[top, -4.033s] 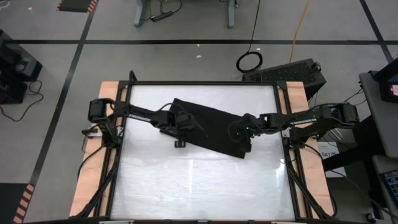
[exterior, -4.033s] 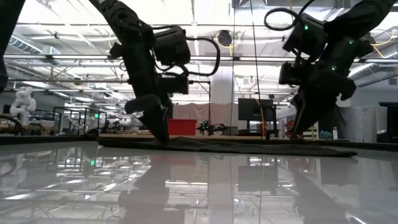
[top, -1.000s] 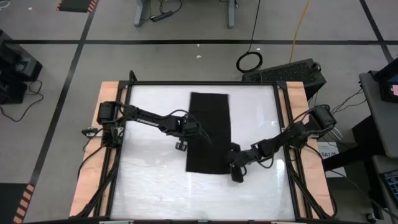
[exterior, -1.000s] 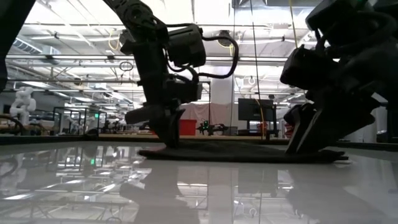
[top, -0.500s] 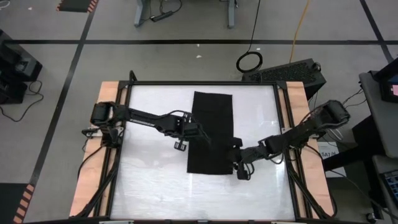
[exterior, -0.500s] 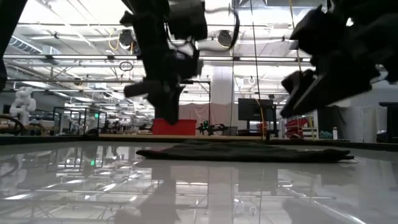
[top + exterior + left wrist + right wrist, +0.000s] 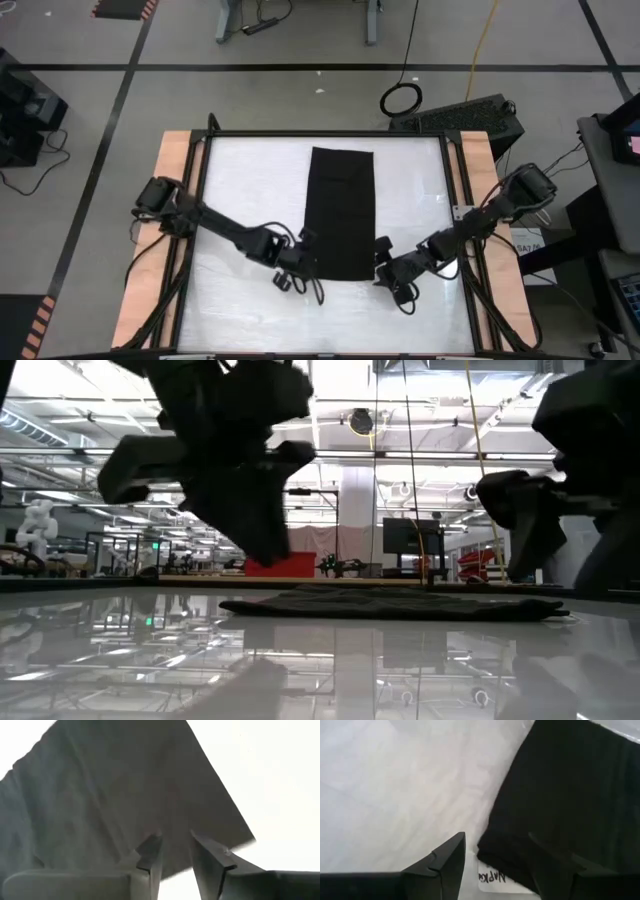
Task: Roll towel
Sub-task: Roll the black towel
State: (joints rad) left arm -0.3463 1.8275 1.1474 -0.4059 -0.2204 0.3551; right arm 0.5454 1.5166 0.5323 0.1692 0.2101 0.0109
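Observation:
The black towel (image 7: 342, 210) lies spread flat as a long strip on the white tabletop (image 7: 250, 180), running from the far edge toward the near edge. My left gripper (image 7: 308, 252) is open over its near left corner, which shows in the left wrist view (image 7: 235, 832). My right gripper (image 7: 383, 258) is open at its near right corner, where a small white tag (image 7: 492, 878) lies between the fingers. In the low view both grippers hang above the towel (image 7: 400, 605).
Wooden side rails (image 7: 170, 160) and a black frame border the tabletop. White table surface lies bare to the left and right of the towel and along the near edge (image 7: 330, 330).
Both grippers have moved off the towel's long edges and gone toward the table's near edge, and now hang at its near corners. The towel stays flat where it was.

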